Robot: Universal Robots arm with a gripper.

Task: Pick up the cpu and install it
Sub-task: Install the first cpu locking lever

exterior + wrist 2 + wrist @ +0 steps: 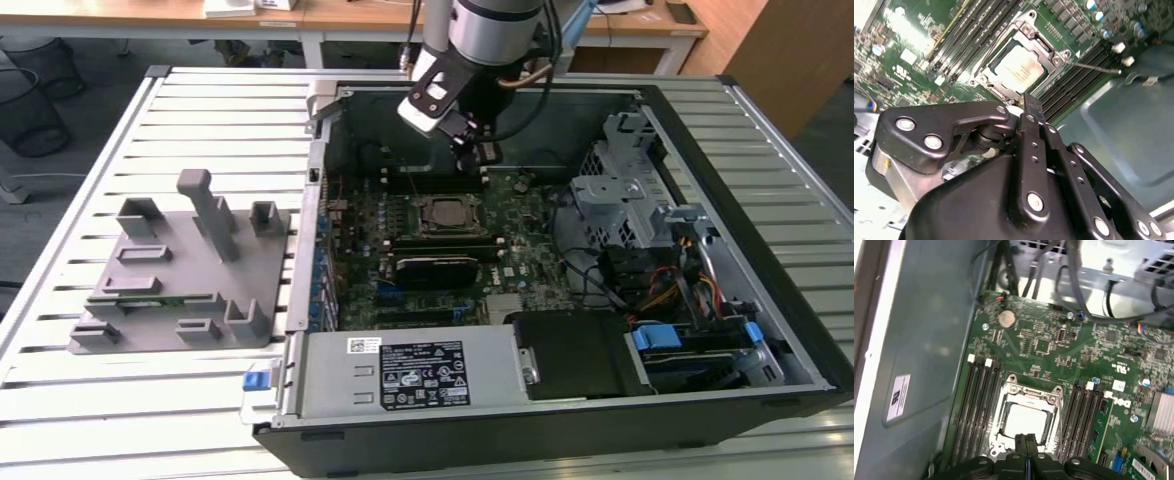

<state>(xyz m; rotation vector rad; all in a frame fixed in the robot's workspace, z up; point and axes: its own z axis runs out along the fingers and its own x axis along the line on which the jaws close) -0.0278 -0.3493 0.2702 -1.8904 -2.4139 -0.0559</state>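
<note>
Cpu [1026, 421] placement is what matters here: the small silvery square is seen lying flat inside the socket frame [1002, 392] on the green board [1054, 345], within the open computer case [534, 440] that stands on the slatted tabletop [200, 110]. In the exterior view the cpu [442, 215] is found near the middle of the board, and the gripper [470, 158] is held above the board just beyond the socket, towards the far wall of the case, clearly apart from the chip. The jaws are pressed together with only a thin seam between them, and nothing is seen clamped in them. In the first wrist view the gripper [1026, 442] is lined up on the middle of the chip's nearest edge, with the tips overlapping the frame's rim in the picture; whether the rim is touched cannot be told. The seam between the jaws is set along the same line as the memory slots [979, 405] on either side of the socket, so the chip's sides are squared to the jaws, not turned cornerwise. Being square, the chip offers no long axis. In the second wrist view the gripper [1030, 104] is pointed at the cpu [1021, 67] from one side, and a thin metal lever [1096, 66] is seen sticking out from the frame. The chip is judged to be seated in its socket; whether the frame is latched cannot be made out. A grey holder [187, 270] stands on the tabletop well away on the exterior view's left.
</note>
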